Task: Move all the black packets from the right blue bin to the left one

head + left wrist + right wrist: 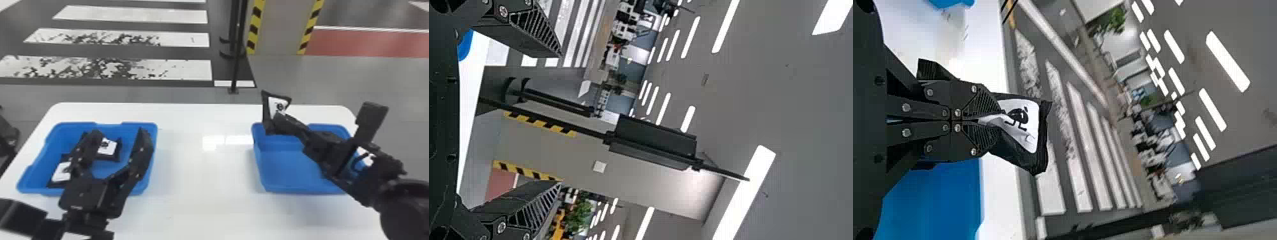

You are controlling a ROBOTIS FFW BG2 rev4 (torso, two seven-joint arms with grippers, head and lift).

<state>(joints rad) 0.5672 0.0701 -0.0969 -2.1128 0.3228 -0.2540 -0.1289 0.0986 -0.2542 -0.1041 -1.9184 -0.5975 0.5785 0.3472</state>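
Note:
Above the back left corner of the right blue bin (287,172), my right gripper (275,123) is shut on a black packet (266,110) with a white label. In the right wrist view the right gripper (980,121) pinches that packet (1040,135) by one end, the rest sticking out past the fingertips. Two more black packets, one toward the back (110,156) and one at the front left (54,183), lie in the left blue bin (148,182). My left gripper (119,134) is over that bin, its fingers spread; in the left wrist view the left gripper (561,120) holds nothing.
Both bins stand on a white table (204,178), with a wide stretch of tabletop between them. Behind the table a black post (237,63) rises from the floor near a pillar with yellow and black edges (281,28).

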